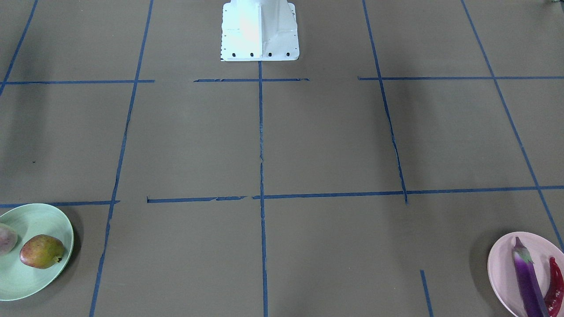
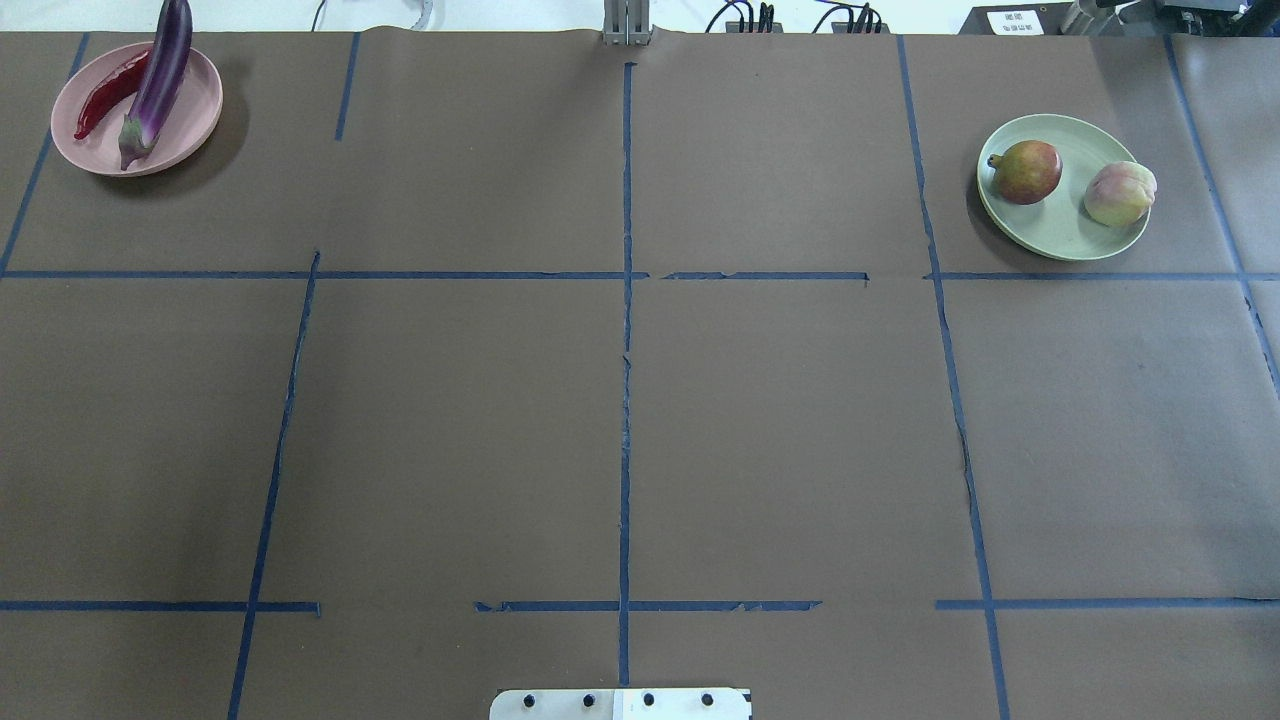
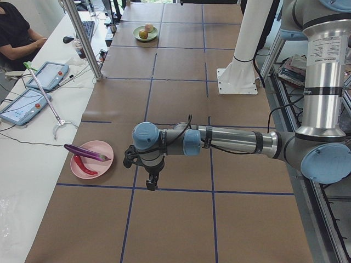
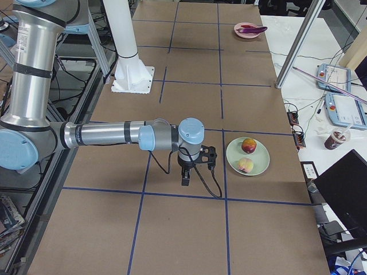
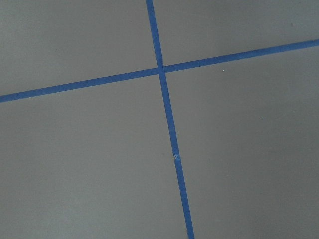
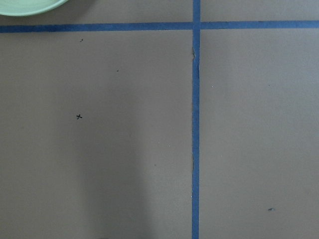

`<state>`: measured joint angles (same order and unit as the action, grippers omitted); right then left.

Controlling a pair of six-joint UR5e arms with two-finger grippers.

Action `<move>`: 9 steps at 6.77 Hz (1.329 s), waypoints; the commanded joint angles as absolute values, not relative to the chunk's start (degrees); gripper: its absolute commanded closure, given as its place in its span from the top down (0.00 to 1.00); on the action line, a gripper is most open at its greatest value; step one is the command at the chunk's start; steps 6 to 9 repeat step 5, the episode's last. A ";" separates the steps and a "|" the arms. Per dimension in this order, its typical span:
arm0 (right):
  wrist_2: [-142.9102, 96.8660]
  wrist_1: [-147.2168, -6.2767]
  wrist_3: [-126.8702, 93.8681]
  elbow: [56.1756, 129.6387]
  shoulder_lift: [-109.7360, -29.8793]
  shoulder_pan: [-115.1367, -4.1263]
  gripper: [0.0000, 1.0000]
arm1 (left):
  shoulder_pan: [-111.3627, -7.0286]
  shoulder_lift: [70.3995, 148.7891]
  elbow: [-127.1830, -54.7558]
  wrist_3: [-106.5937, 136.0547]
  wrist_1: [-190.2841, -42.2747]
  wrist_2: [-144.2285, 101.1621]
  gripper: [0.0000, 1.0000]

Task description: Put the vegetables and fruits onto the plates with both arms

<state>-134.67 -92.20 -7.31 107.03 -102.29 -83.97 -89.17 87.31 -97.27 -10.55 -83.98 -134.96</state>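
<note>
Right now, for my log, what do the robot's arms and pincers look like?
The left arm and right arm are silver-grey tubes with light blue joint caps. The left pincer and right pincer are black, each with a black cable looping at the wrist.

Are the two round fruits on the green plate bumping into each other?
Apart. The overhead view shows bare green plate between the red-yellow fruit and the peach.
</note>
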 commanded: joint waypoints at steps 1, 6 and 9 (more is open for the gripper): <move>-134.74 -92.20 -7.29 107.14 -102.30 -84.11 1.00 | -89.12 87.53 -97.38 -10.55 -83.94 -134.82 1.00; -134.74 -92.20 -7.29 107.31 -102.22 -84.20 1.00 | -88.77 87.63 -97.47 -10.55 -83.94 -134.82 1.00; -134.74 -92.20 -7.29 107.31 -102.22 -84.20 1.00 | -88.77 87.63 -97.47 -10.55 -83.94 -134.82 1.00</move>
